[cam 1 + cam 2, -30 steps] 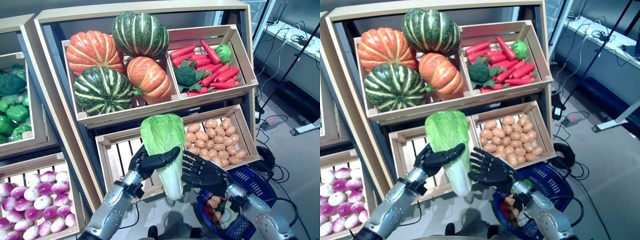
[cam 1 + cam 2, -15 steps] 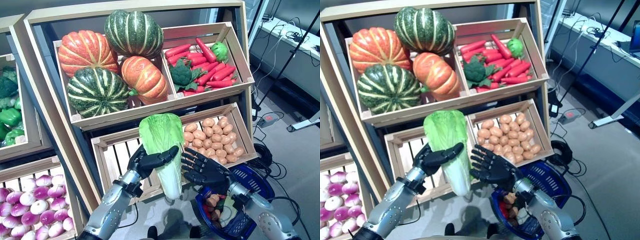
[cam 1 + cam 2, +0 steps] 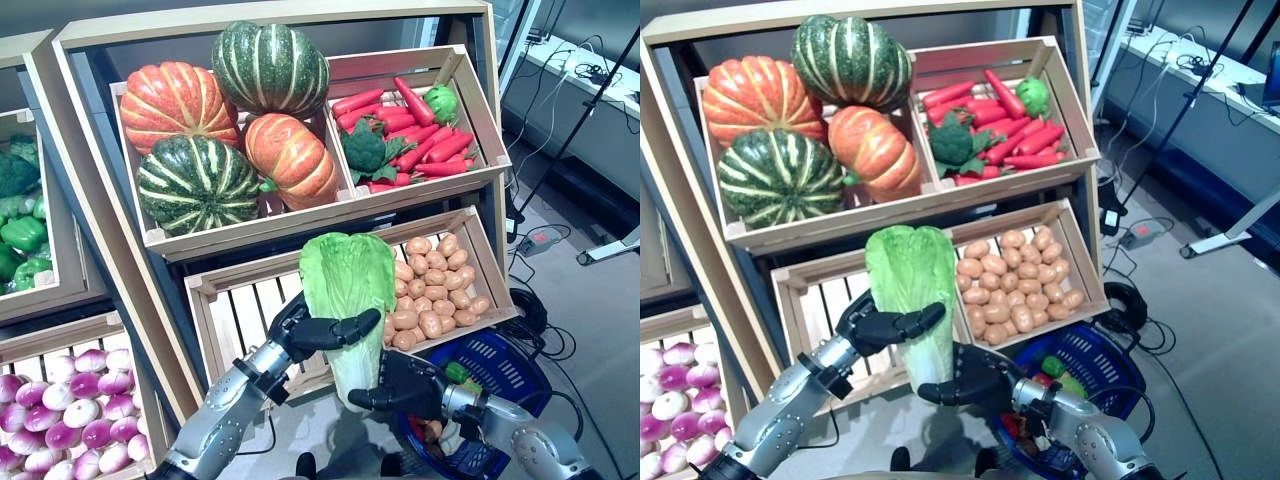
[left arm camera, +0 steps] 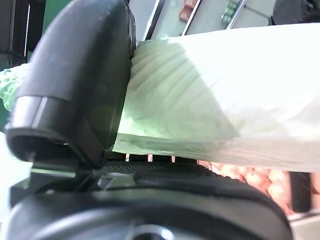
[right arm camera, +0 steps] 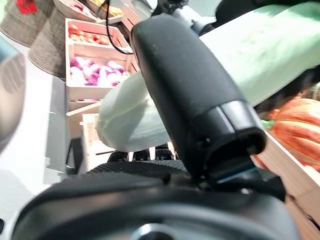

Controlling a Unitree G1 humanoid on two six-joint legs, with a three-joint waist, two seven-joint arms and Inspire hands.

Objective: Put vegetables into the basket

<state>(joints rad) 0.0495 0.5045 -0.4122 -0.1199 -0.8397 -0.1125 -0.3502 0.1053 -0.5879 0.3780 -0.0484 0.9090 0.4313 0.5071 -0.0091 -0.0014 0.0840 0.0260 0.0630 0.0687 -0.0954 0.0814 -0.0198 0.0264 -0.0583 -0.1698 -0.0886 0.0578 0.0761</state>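
Green cabbage clamped by the left hand — potato crate behind, basket beside.

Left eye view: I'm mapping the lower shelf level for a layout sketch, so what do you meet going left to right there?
Purple onions → slatted crate → napa cabbage → potatoes

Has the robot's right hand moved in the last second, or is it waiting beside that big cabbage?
Yes. The right hand has dropped from beside the cabbage, level with the potato crate, to below that crate's front edge, now under the cabbage's white base.
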